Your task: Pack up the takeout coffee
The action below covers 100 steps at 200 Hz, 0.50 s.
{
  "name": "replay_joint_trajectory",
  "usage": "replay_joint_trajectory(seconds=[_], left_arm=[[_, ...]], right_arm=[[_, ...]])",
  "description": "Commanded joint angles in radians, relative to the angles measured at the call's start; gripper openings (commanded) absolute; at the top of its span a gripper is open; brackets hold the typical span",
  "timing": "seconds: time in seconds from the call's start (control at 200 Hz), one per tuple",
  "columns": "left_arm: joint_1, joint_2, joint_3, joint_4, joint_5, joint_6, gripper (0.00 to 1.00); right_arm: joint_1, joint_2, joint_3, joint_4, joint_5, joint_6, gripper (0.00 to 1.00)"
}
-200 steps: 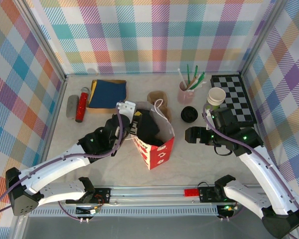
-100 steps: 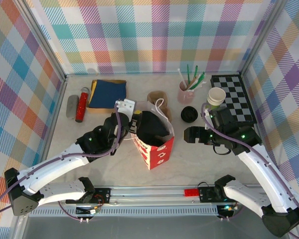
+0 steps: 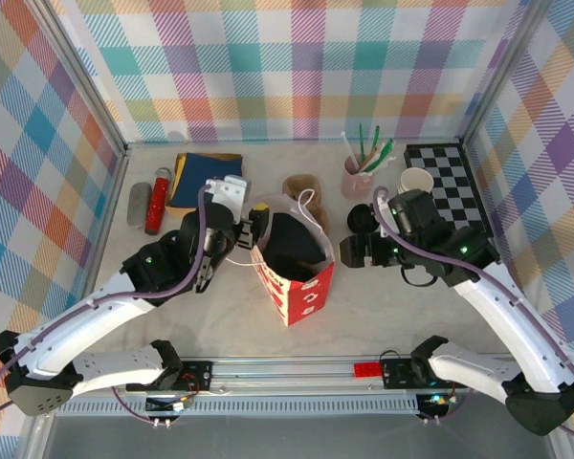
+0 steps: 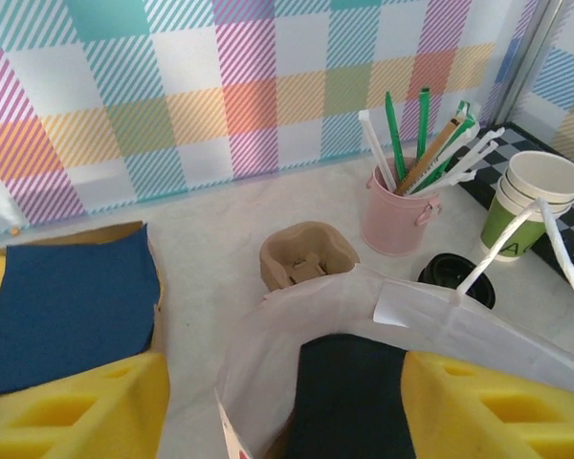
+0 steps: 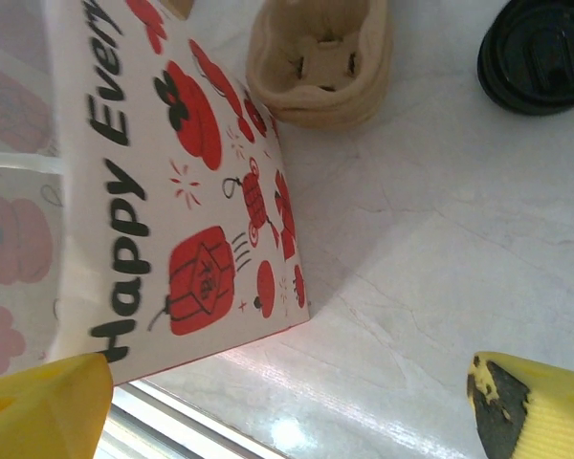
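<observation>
A red-and-white paper bag (image 3: 301, 287) stands open mid-table, its inside dark. My left gripper (image 3: 249, 232) is open at the bag's left rim; in the left wrist view the white rim (image 4: 364, 306) lies between its yellow fingers (image 4: 72, 406). My right gripper (image 3: 349, 251) is open just right of the bag, well above bare table, with the printed side (image 5: 172, 220) beside one finger (image 5: 48, 402). A black round lid (image 3: 362, 218) (image 4: 456, 275) (image 5: 540, 53) sits right of the bag. No cup body shows under it, so I cannot tell whether it is the takeout coffee.
Behind the bag lie a brown cup carrier (image 3: 301, 186), a pink cup of straws (image 3: 356, 177) and stacked white-rimmed green-banded cups (image 3: 416, 182). A checkerboard (image 3: 454, 191) fills the back right. A blue cloth (image 3: 209, 177) and a red tool (image 3: 155, 203) lie back left.
My left gripper has opened and risen a little at the bag's left rim. The right gripper has moved left, closer to the bag's side.
</observation>
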Motion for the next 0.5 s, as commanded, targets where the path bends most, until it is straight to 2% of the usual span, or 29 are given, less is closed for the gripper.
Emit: replay_joint_trajectory(seconds=[0.0,0.15,0.29,0.435,0.495], left_arm=[[-0.008,-0.02,0.064,-0.153,0.001,-0.07,0.7],[-0.008,-0.003,0.123,-0.314,0.0,-0.184,0.78],[-0.008,0.031,0.152,-0.432,0.024,-0.293,0.82],[0.009,0.025,0.11,-0.465,0.02,-0.374,0.87],[0.04,0.014,0.078,-0.454,0.054,-0.392,0.87]], right_arm=[[0.032,0.035,0.078,-0.038,0.029,-0.047,0.95],[0.087,0.106,0.165,-0.063,0.055,-0.08,0.93],[0.133,0.179,0.252,-0.087,0.077,-0.118,0.93],[0.164,0.266,0.337,-0.11,0.111,-0.155,0.93],[0.172,0.301,0.361,-0.113,0.122,-0.166,0.92]])
